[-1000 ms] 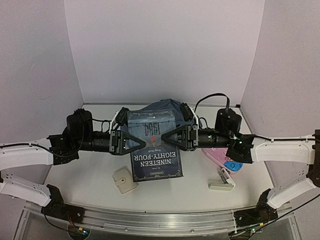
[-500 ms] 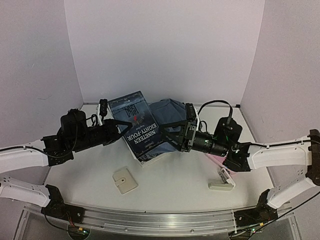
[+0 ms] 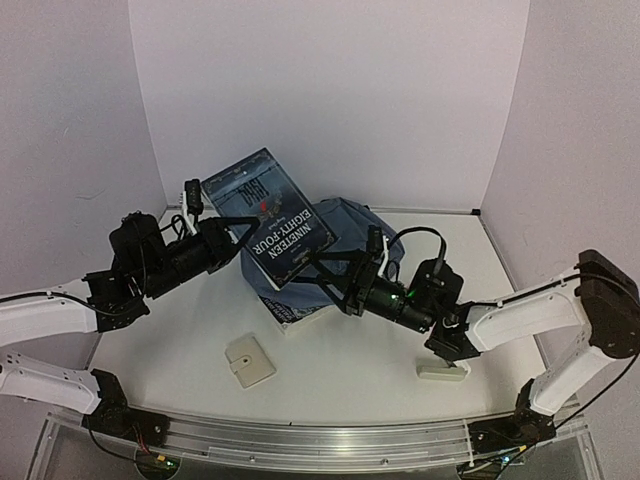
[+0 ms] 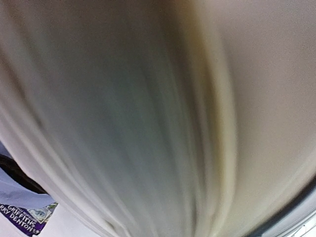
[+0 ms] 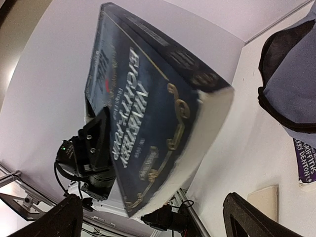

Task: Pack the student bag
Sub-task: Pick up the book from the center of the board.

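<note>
My left gripper (image 3: 237,233) is shut on the left edge of a dark-blue book, "Nineteen Eighty-Four" (image 3: 268,214), and holds it tilted in the air above the table's back left. The right wrist view shows the book (image 5: 148,108) with the left gripper's finger (image 5: 96,143) on its cover. The left wrist view is filled by the book's blurred page edges (image 4: 148,118). The slate-blue student bag (image 3: 350,228) lies behind and below the book; it also shows in the right wrist view (image 5: 291,94). My right gripper (image 3: 320,276) is open and empty, in the air beside the bag.
A purple book (image 3: 297,310) lies on the table under the lifted one, by the bag's front; its corner shows in the right wrist view (image 5: 307,168). A beige square block (image 3: 250,362) lies front left. A whitish flat item (image 3: 442,371) lies front right.
The right gripper has let go of the blue book and stayed up, open. The left gripper has lifted the book up and to the left, tilting it, which uncovers the purple book.
</note>
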Robot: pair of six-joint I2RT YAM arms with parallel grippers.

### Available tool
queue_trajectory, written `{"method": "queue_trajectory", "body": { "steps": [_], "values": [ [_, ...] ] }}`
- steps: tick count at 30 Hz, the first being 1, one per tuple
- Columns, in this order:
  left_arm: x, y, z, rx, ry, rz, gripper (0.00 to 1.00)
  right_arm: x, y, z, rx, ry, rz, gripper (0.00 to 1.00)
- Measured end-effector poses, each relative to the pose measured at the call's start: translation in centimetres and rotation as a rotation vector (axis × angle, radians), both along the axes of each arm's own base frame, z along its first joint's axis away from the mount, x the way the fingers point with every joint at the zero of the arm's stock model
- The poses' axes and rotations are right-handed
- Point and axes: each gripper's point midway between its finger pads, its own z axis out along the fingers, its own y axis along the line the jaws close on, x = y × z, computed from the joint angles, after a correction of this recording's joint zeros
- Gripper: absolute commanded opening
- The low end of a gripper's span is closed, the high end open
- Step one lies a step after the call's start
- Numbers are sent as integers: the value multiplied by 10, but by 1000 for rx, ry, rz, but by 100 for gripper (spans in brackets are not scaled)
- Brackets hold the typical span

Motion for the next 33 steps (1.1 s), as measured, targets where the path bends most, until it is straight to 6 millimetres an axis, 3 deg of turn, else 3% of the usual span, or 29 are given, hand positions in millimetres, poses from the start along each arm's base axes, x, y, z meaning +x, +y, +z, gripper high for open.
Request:
{"method": "queue_trajectory", "body": {
  "steps": [5, 8, 11, 15, 19, 25, 27, 32, 33],
  "values": [
    [-2, -6, 13, -89, 2, -34, 0, 9, 22, 0, 32, -9, 18, 98],
    [-2, -12, 13, -117, 19, -58, 0, 13, 29, 13, 75, -37, 18, 96],
    [-1, -13, 15, -145, 32, -61, 0, 16, 30, 26, 111, -67, 11, 89],
    [-3, -13, 17, -170, 38, -67, 0, 17, 30, 43, 148, -111, 0, 70],
    [-2, -13, 20, -189, 38, -65, 0, 17, 29, 55, 180, -135, -4, 40],
    [0, -14, 20, -196, 35, -61, 2, 21, 29, 56, 187, -139, -17, 3],
    [0, -14, 19, -193, 37, -58, 15, 22, 28, 55, 186, -137, -19, 0],
    [1, -13, 9, -125, 65, -44, 79, 23, 26, 50, 170, -135, -34, 0],
    [0, -12, 5, -101, 76, -43, 85, 23, 24, 47, 160, -133, -37, 0]
  ]
}}
